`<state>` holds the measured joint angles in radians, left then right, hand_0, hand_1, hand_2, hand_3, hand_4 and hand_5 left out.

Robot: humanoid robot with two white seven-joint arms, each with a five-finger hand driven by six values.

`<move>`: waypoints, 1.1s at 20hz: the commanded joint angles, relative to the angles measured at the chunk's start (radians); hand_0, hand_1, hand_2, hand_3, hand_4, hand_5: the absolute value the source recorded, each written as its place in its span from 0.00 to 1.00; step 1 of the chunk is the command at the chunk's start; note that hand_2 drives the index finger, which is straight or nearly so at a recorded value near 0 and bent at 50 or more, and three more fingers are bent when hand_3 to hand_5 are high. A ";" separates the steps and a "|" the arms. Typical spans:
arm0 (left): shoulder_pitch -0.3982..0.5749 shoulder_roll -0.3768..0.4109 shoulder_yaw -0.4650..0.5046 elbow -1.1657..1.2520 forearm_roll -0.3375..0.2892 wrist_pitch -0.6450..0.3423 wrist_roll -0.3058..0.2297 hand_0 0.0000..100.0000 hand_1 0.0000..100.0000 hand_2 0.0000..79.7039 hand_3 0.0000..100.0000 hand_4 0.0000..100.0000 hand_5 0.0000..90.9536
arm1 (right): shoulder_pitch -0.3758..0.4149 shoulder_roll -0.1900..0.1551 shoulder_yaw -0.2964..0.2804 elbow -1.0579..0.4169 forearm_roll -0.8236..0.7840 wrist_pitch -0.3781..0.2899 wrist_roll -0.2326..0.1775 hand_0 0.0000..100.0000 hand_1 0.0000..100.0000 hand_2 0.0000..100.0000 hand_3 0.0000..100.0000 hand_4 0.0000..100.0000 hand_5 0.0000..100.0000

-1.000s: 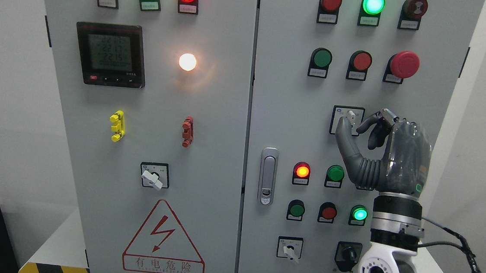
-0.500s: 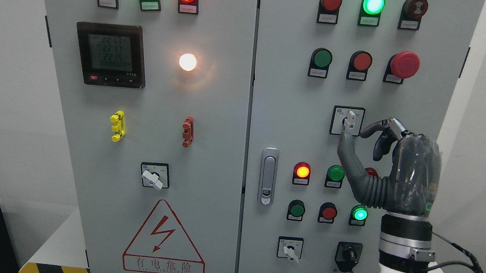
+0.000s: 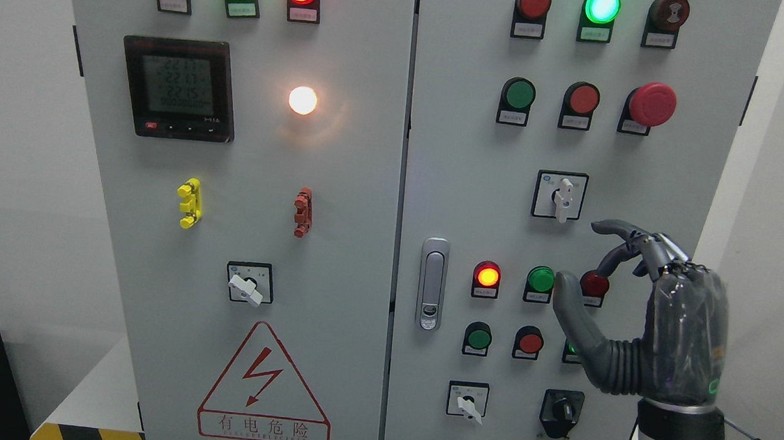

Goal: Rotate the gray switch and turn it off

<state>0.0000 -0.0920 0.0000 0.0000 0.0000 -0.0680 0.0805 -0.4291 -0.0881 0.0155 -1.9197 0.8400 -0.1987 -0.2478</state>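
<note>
The gray rotary switch sits in a black-framed white plate on the right cabinet door, its white handle pointing straight down. My right hand is below and to the right of it, apart from it, in front of the row of round lamps. Its thumb and fingers are spread and hold nothing. The hand partly covers a red lamp and a green lamp below it. The left arm is out of view.
Two more gray switches sit on the left door and low on the right door, beside a black knob. A red mushroom button is above the switch. The door handle is to the left.
My right hand has come off the gray switch and dropped down and to the right. The switch handle is now fully visible, pointing down.
</note>
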 commanded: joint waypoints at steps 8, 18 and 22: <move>-0.009 0.000 0.008 -0.026 0.020 0.001 -0.001 0.12 0.39 0.00 0.00 0.00 0.00 | 0.075 -0.091 -0.017 -0.097 -0.001 0.004 0.007 0.30 0.23 0.15 0.10 0.00 0.00; -0.009 0.000 0.008 -0.026 0.018 0.001 -0.001 0.12 0.39 0.00 0.00 0.00 0.00 | 0.102 -0.081 -0.017 -0.105 -0.001 0.004 0.005 0.28 0.30 0.15 0.10 0.00 0.00; -0.009 0.000 0.008 -0.026 0.020 0.001 -0.001 0.12 0.39 0.00 0.00 0.00 0.00 | 0.105 -0.076 -0.015 -0.107 -0.001 0.004 0.002 0.29 0.31 0.14 0.10 0.00 0.00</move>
<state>0.0000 -0.0920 0.0000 0.0000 0.0000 -0.0668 0.0805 -0.3339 -0.1599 0.0023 -2.0065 0.8391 -0.1939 -0.2364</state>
